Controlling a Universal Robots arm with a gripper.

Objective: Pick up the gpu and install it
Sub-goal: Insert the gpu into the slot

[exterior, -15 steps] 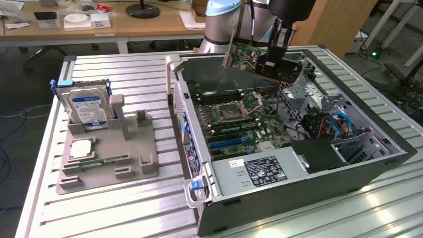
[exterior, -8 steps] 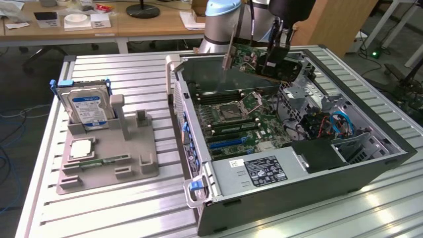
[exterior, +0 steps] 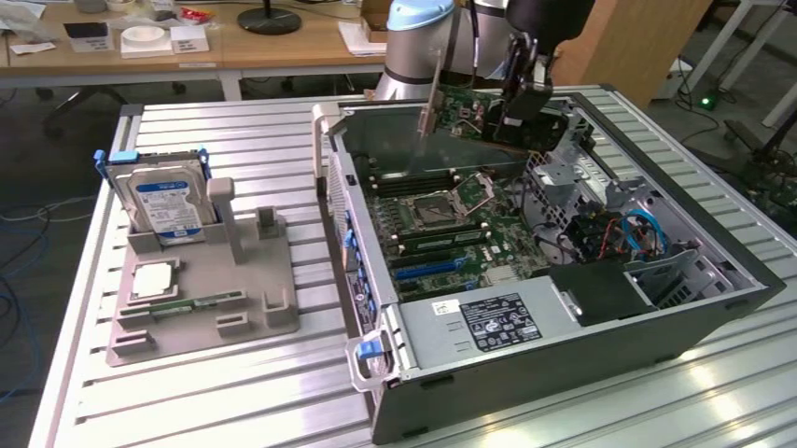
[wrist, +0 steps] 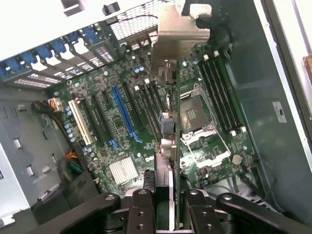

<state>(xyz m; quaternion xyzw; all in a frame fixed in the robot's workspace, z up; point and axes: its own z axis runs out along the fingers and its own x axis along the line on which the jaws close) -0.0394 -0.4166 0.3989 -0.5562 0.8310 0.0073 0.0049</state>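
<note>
Gripper (wrist: 169, 200) pinching gpu (wrist: 168, 78) edge-on, above motherboard (wrist: 122, 146) in case (exterior: 697, 289). Hold your card vertical; line its edge over blue slot (wrist: 125, 114), likely target, bracket toward rear wall.

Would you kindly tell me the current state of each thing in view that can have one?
hand: shut on the gpu.
gpu: held on edge above the motherboard, not yet seated in a slot.
computer case: lying on its side, side panel off, inside exposed.
blue slot: empty.
hard drive: standing upright in the grey holder.
</note>
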